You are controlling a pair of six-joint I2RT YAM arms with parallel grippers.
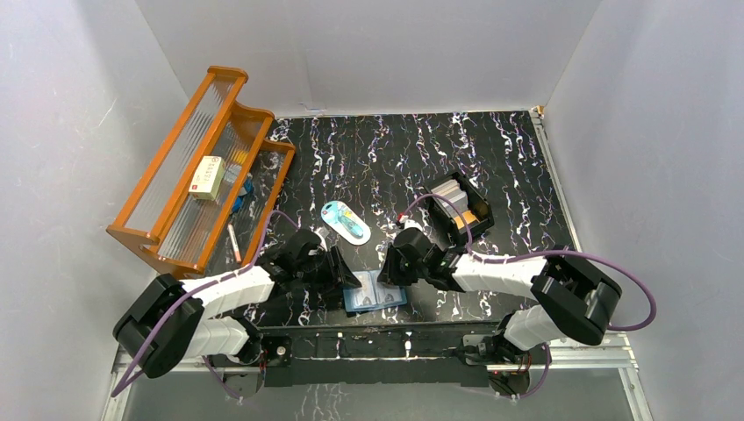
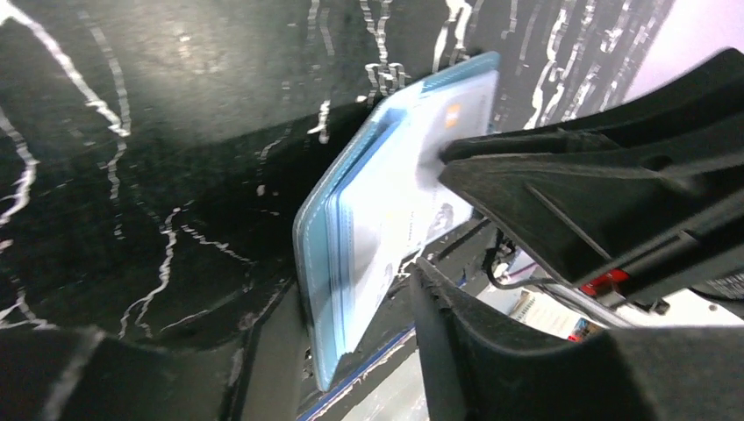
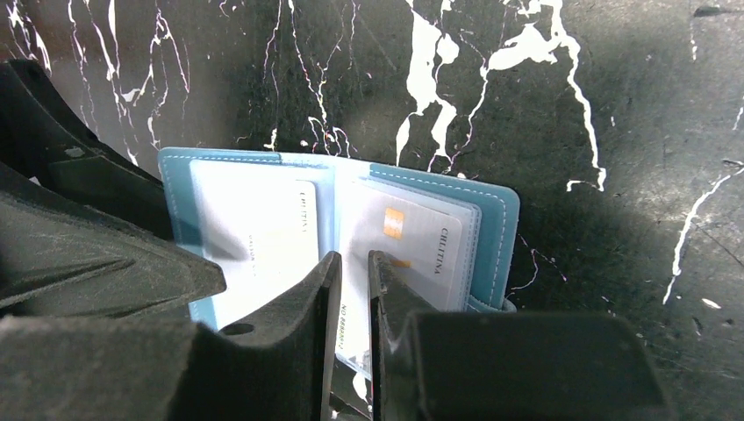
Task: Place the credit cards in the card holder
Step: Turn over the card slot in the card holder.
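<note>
The blue card holder (image 1: 377, 298) lies open near the table's front edge. In the right wrist view its blue cover (image 3: 493, 224) frames clear pockets with a pale credit card (image 3: 421, 232) on the right page and another (image 3: 254, 232) on the left. My right gripper (image 3: 354, 263) hovers over the fold, fingers almost shut with a thin gap and nothing between them. My left gripper (image 2: 434, 215) is open at the holder's (image 2: 351, 228) left side, one fingertip (image 2: 452, 158) touching the page. More cards (image 1: 452, 195) stand in the black box.
The black open-topped box (image 1: 481, 219) sits right of centre. A light-blue oval item (image 1: 345, 221) lies behind the grippers. An orange rack (image 1: 167, 189) holding a cream box (image 1: 207, 177) stands at the far left. The table's front edge is just beside the holder.
</note>
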